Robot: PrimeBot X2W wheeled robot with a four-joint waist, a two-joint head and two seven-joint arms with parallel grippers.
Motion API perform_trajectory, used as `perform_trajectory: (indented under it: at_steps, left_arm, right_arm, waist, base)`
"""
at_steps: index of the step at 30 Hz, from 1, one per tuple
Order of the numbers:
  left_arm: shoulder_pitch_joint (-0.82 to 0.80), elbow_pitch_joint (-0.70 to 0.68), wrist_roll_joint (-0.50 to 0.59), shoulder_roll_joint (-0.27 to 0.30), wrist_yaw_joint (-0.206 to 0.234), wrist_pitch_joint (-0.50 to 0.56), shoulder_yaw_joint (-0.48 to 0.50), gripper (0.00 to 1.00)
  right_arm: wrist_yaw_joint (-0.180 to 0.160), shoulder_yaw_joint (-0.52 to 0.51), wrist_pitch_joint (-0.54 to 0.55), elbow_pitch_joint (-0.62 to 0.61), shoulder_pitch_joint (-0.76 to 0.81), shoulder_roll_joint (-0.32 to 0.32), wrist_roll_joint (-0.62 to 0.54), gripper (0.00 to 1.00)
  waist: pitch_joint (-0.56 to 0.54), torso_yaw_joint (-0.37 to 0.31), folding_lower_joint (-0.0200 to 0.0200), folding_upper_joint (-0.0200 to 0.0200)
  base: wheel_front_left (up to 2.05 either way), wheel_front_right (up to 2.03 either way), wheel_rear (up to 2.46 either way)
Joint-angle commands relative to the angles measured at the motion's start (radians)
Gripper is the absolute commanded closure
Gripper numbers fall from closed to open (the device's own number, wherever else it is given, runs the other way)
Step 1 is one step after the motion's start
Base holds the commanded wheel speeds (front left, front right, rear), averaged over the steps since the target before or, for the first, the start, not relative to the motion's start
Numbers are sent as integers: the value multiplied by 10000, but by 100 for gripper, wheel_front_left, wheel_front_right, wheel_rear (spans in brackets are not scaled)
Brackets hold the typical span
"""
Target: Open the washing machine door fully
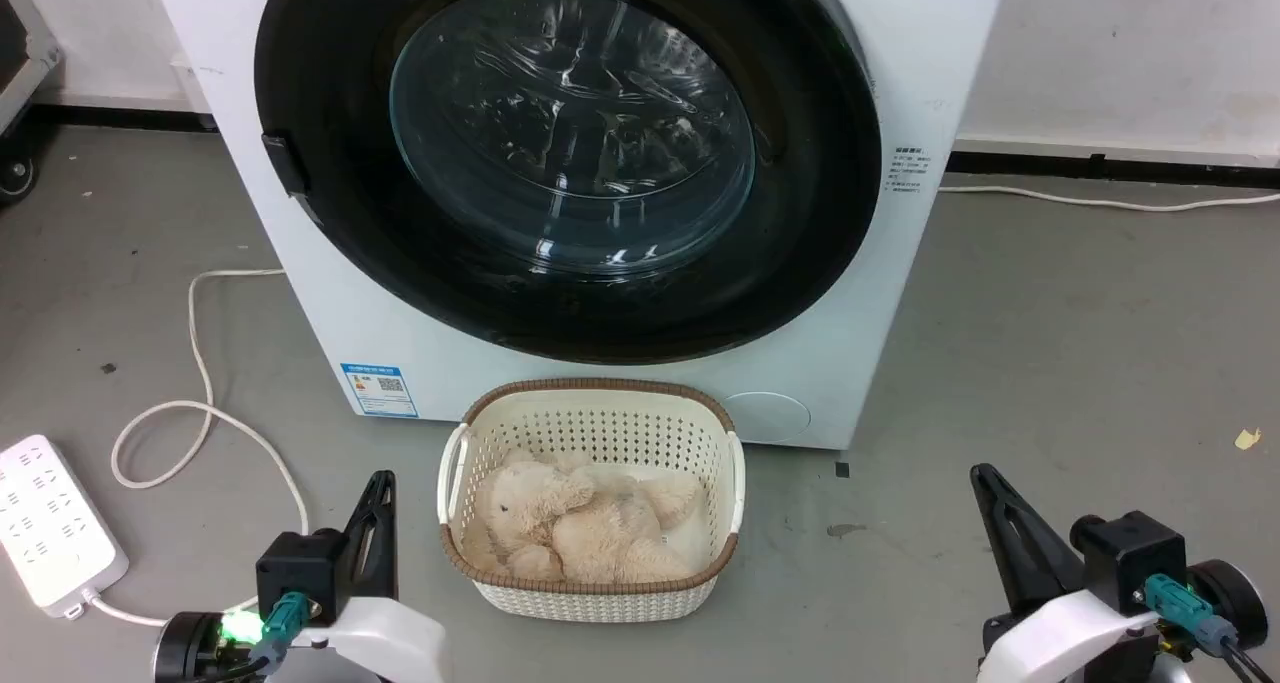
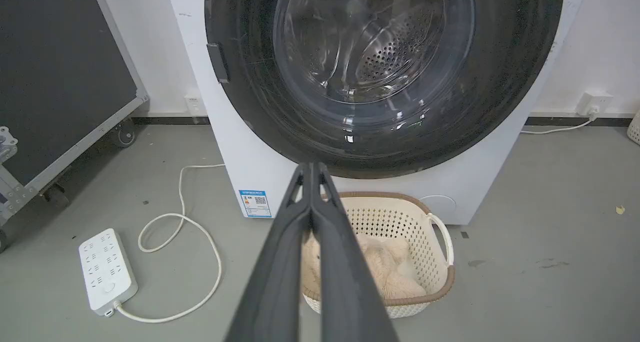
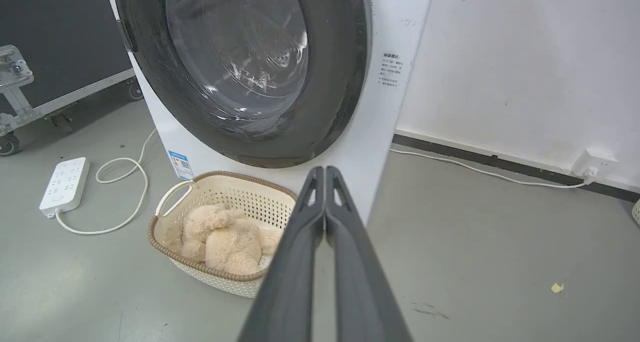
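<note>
We see the door [image 1: 820,163] shut flush against the front of the washer [image 1: 330,303], straight ahead of us, its glass bulging inside the black rim. Our left gripper [image 1: 381,481] and right gripper [image 1: 982,475] sit low at either side, fingers pressed together, holding nothing — both well apart from the door. Between them on the floor stands a basket [image 1: 600,388] with a plush toy [image 1: 580,523] in it, just before the washer. A power strip [image 1: 50,523] lies at our left.

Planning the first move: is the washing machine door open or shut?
Shut. The washing machine door sits flush against the white washing machine, its black rim covering the opening.
</note>
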Motion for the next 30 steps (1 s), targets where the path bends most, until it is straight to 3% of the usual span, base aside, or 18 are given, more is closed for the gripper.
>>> perform_trajectory:
  at_steps: [1,27,28,30]
  left_arm:
    - [-150,-35,89,10,22,3,-7,100]
    - [-150,-35,89,10,22,3,-7,100]
    - [4,2,-12,-2,0,-2,-3,0]
    - [6,7,-19,-2,1,-10,-3,0]
  right_arm:
    - [-15,-9,3,22,-119,47,-76,100]
    - [-15,-9,3,22,-119,47,-76,100]
    - [2,-1,-2,-2,3,-2,6,0]
    - [2,3,-10,-3,6,-2,16,0]
  waist:
    - [0,0,0,0]
    - [0,0,0,0]
    - [0,0,0,0]
    - [0,-1,0,0]
  base:
    - [0,0,0]
    - [0,0,0]
    - [0,0,0]
    - [0,0,0]
